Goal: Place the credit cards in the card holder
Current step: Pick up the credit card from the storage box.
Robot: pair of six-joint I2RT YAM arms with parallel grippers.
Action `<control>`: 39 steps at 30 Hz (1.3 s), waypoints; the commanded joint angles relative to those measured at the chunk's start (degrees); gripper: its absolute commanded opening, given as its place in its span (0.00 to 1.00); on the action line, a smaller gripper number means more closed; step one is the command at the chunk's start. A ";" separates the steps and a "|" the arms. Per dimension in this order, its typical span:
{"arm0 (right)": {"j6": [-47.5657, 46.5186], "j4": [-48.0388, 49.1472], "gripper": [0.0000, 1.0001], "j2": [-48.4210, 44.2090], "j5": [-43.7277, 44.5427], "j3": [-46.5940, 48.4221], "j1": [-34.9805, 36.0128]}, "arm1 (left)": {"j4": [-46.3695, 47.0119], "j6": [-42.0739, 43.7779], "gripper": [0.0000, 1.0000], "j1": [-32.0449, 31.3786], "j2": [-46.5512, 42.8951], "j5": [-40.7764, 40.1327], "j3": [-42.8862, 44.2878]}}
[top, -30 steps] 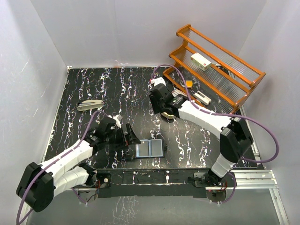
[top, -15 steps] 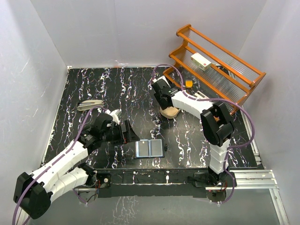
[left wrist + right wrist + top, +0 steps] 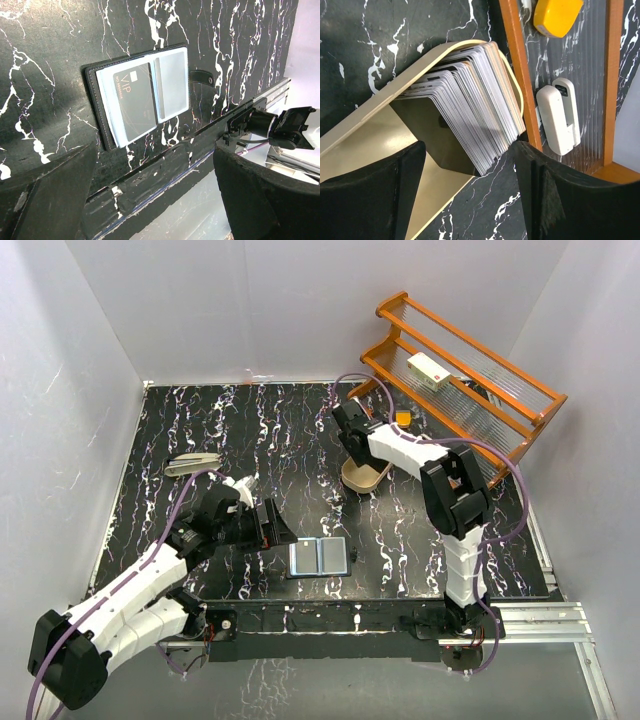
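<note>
The card holder (image 3: 318, 557) lies open near the table's front edge. In the left wrist view the card holder (image 3: 142, 100) shows a dark card marked VIP (image 3: 134, 102) in its left pocket and a pale pocket on the right. My left gripper (image 3: 280, 528) hovers just left of it, open (image 3: 160, 200) and holding nothing. The credit cards (image 3: 470, 107) stand as a leaning stack at one end of a cream tray (image 3: 365, 145). My right gripper (image 3: 470, 200) is open above the stack's lower corner, with the tray (image 3: 362, 477) just below my right gripper (image 3: 352, 445).
An orange wooden rack (image 3: 470, 370) stands at the back right, bearing a white box with a red mark (image 3: 430, 370). A yellow object (image 3: 557, 15) and a white device (image 3: 560, 120) lie on its lower shelf beside the tray. A grey stapler-like object (image 3: 192, 464) lies at the left.
My right gripper has opened wider and moved toward the far end of the tray, its arm folding upright. My left gripper has drawn back a little from the card holder.
</note>
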 commanded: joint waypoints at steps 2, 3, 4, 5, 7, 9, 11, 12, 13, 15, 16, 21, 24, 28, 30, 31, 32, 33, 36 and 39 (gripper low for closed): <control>-1.72 0.39 0.70 1.35 2.38 2.98 -0.39 | 0.14 -0.71 0.99 -0.21 -0.66 1.56 -0.41; -1.73 0.40 0.70 1.62 2.89 3.03 -0.52 | -0.03 -0.71 0.99 -0.17 -0.83 1.58 -0.54; -1.71 0.35 0.69 1.88 3.46 3.14 -0.61 | -0.23 -0.71 0.99 -0.15 -1.12 1.58 -0.58; -1.77 0.20 0.68 2.15 3.78 3.23 -0.70 | -0.45 -0.71 0.99 -0.18 -1.27 1.51 -0.62; -2.03 0.01 0.66 2.52 4.52 3.26 -0.83 | -1.00 -0.47 0.99 -0.14 -1.47 1.18 -0.51; -2.21 0.02 0.63 2.64 5.25 3.17 -0.92 | -1.18 -0.44 0.99 -0.20 -1.66 0.95 -0.55; -2.26 0.07 0.60 2.67 6.04 3.08 -1.02 | -0.74 -0.65 0.99 -0.20 -1.77 1.01 -0.91; -2.26 0.10 0.59 2.67 6.31 3.01 -1.07 | -0.48 -0.77 0.99 -0.15 -1.76 1.04 -1.12; -2.34 0.18 0.58 2.67 6.50 2.99 -1.11 | -0.26 -0.87 0.99 -0.16 -1.75 1.10 -1.20; -2.47 0.45 0.55 2.61 6.94 2.95 -1.12 | -0.05 -1.08 0.99 -0.23 -1.69 1.14 -1.30; -2.52 0.56 0.54 2.57 7.07 2.91 -1.11 | -0.04 -1.06 0.99 -0.22 -1.62 1.14 -1.32; -2.48 0.57 0.49 2.50 7.74 3.04 -1.19 | -0.17 -0.97 0.99 -0.16 -1.57 1.14 -1.21; -2.44 0.56 0.47 2.41 7.83 3.08 -1.19 | 0.16 -0.97 0.99 -0.17 -1.34 1.14 -1.47; -2.44 0.57 0.42 2.24 7.89 3.08 -1.19 | 0.57 -1.06 0.99 -0.18 -0.84 1.21 -1.47; -2.44 0.55 0.40 2.17 8.15 3.23 -1.19 | 0.59 -1.06 0.99 -0.20 -0.85 1.23 -1.48; -2.44 0.48 0.39 2.07 8.16 3.37 -1.19 | 0.58 -1.08 0.99 -0.15 -0.86 1.23 -1.48; -2.44 0.48 0.38 1.98 8.18 3.50 -1.21 | 0.58 -1.06 0.98 -0.18 -0.87 1.23 -1.47; -2.39 0.41 0.36 1.93 8.18 3.66 -1.17 | 0.60 -1.07 0.99 -0.21 -0.87 1.23 -1.50; -2.27 0.06 0.32 1.80 8.38 4.10 -1.19 | 0.66 -1.06 0.99 -0.24 -0.92 1.18 -1.49; -2.13 -0.25 0.29 1.62 8.57 4.38 -1.17 | 0.58 -1.15 0.98 -0.20 -0.95 1.32 -1.55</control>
